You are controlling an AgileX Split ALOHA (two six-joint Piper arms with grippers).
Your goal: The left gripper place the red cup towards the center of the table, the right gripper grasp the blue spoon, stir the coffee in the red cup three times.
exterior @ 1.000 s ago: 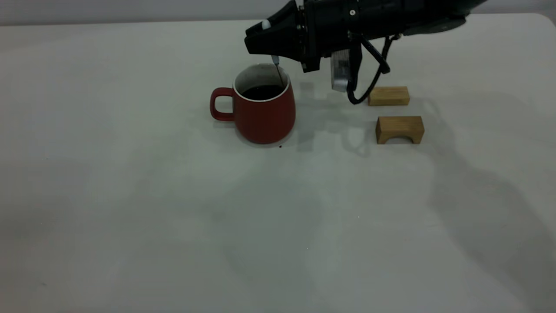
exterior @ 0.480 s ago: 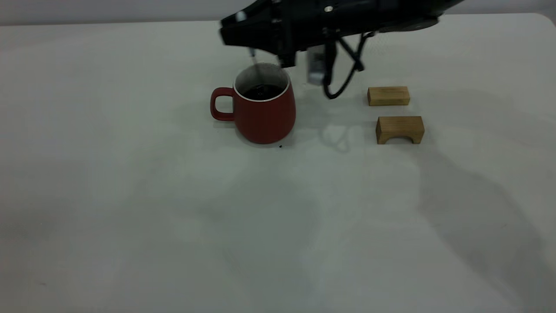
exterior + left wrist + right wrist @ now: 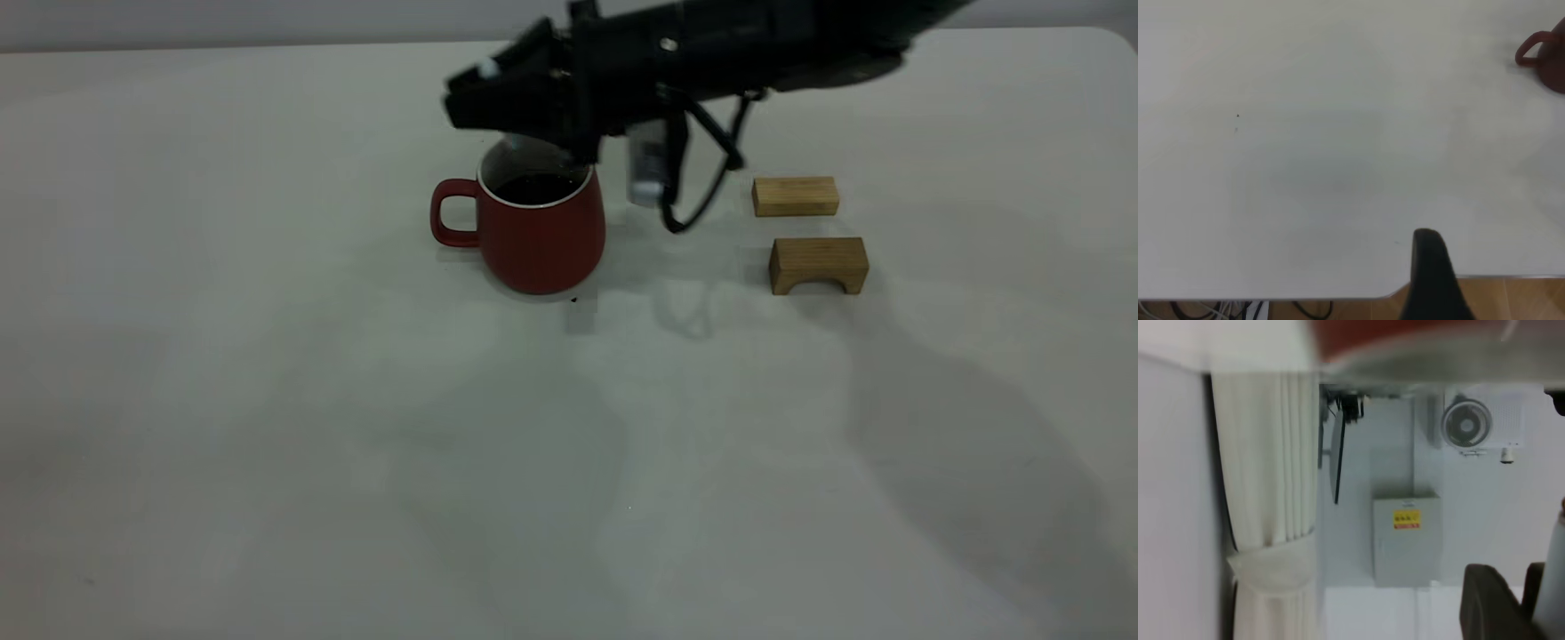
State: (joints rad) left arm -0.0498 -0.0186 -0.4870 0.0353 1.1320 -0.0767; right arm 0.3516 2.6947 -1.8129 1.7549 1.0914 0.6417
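The red cup stands on the table a little behind its middle, handle to the left, with dark coffee inside. My right gripper hovers just over the cup's rim, shut on the blue spoon, whose pale handle end pokes out above the fingers; its bowl is hidden. In the right wrist view the pale handle lies against a dark finger, with the cup's red blur close by. The left gripper is parked at the table edge, far from the cup, open and empty.
Two wooden blocks sit right of the cup: a flat one behind and an arched one in front. A looping black cable hangs from the right arm. A tiny dark speck lies by the cup's base.
The right gripper with the spoon has swept left across the cup's mouth. The cup and blocks have not moved.
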